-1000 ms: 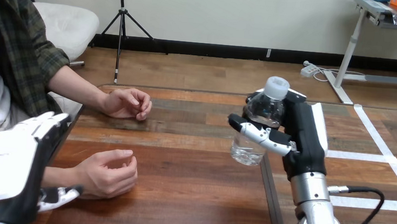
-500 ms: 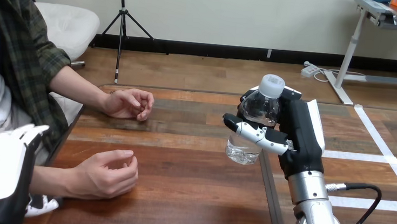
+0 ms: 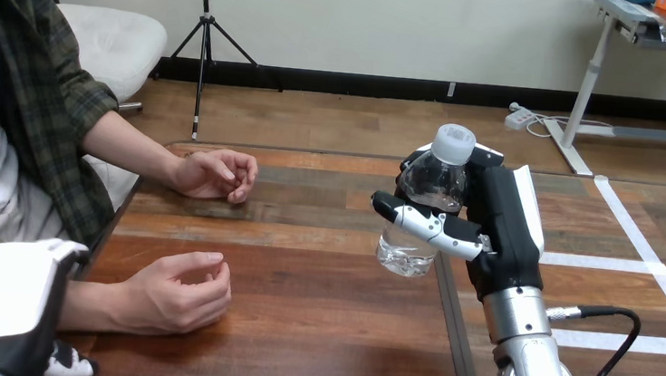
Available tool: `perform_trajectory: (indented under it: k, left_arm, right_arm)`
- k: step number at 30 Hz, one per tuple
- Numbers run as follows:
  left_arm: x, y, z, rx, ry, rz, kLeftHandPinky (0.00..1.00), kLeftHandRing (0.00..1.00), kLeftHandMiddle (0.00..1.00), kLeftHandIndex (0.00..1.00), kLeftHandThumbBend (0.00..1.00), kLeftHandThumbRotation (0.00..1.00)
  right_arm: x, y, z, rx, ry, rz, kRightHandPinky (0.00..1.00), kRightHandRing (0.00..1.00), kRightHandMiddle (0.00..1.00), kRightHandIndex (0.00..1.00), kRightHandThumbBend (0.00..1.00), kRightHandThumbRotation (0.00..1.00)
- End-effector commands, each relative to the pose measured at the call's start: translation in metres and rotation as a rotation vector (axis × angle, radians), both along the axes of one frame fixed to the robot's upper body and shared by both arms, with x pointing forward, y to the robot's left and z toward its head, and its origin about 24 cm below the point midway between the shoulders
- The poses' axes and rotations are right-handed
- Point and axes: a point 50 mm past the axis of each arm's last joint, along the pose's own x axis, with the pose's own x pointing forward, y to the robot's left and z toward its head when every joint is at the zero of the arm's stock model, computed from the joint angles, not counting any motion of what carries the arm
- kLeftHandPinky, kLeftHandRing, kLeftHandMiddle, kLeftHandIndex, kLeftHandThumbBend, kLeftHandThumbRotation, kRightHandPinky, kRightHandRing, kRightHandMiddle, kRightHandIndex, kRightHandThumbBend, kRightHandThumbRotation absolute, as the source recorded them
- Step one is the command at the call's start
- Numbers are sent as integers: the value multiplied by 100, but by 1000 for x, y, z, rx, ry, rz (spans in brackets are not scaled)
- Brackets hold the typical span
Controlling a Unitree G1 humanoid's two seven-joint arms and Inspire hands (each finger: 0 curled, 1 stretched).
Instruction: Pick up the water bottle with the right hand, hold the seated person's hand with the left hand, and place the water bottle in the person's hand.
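Wooden table (image 3: 297, 349) fills the lower frame. At the lower-left corner the left robot hand (image 3: 1, 300) sits just beside the person's lower hand (image 3: 176, 293); I cannot tell whether it is spread or closed. Right of centre, the right robot hand (image 3: 503, 230) is wrapped round the bottle (image 3: 429, 187), upright above the table. Its thin clear plastic looks light, crushable and slippery, so a gentle mid-body hold seems best.

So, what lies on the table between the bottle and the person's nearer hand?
Nothing. In the head view, only bare table shows between the bottle, held in the right hand, and the person's nearer hand.
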Motion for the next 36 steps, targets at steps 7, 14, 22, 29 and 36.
perform_trajectory:
  k: [7,14,22,29,36]
  left_arm:
    - [24,-9,11,11,35,-57,76,81,82,76,99,0]
    - [31,-13,5,9,98,-55,74,78,80,76,97,0]
    - [35,-18,2,-10,127,-53,73,77,79,76,93,0]
    - [37,-22,-2,-17,129,-69,72,76,79,76,92,0]
    - [39,-25,-5,-7,120,-80,71,76,78,76,91,0]
  right_arm:
    - [9,4,28,13,-119,21,38,41,43,39,72,0]
    - [9,6,29,31,-119,33,38,41,43,39,72,0]
    - [8,6,30,30,-120,37,38,41,43,39,71,0]
    - [7,6,31,23,-127,42,38,41,42,39,72,0]
    - [7,5,32,29,-128,48,39,41,42,39,72,0]
